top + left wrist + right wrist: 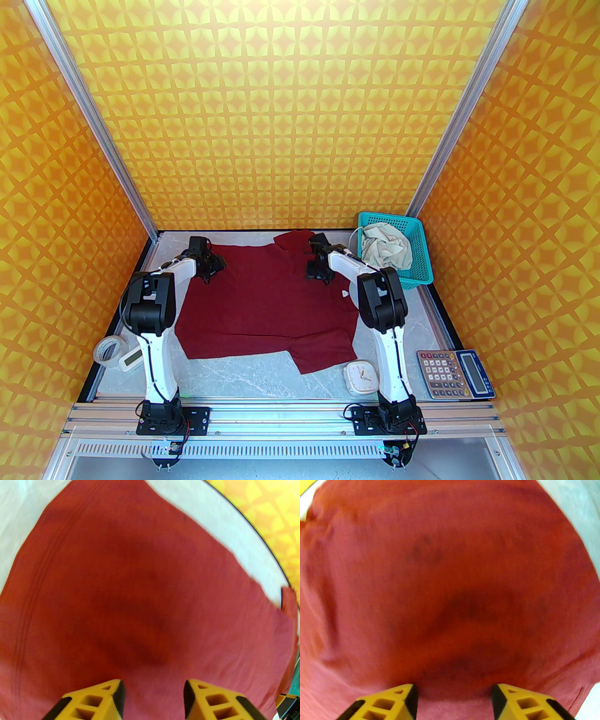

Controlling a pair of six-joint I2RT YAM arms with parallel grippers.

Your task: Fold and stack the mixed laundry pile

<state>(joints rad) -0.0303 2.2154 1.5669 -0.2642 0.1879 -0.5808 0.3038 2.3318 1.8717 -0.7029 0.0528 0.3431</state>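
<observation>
Left gripper (pixel 153 698): spread; empty; above shirt (pixel 267 304) | right gripper (pixel 454 700): spread; empty; above shirt | shirt: laid out on table (pixel 243 375) | shorts (pixel 384 248): crumpled in basket (pixel 420 258)

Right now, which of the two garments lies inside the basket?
The cream shorts, crumpled in the teal basket; the maroon shirt lies spread on the table.

No text is legible; the calculator (pixel 455 373) keys and clock (pixel 361 377) face are too small to read.
</observation>
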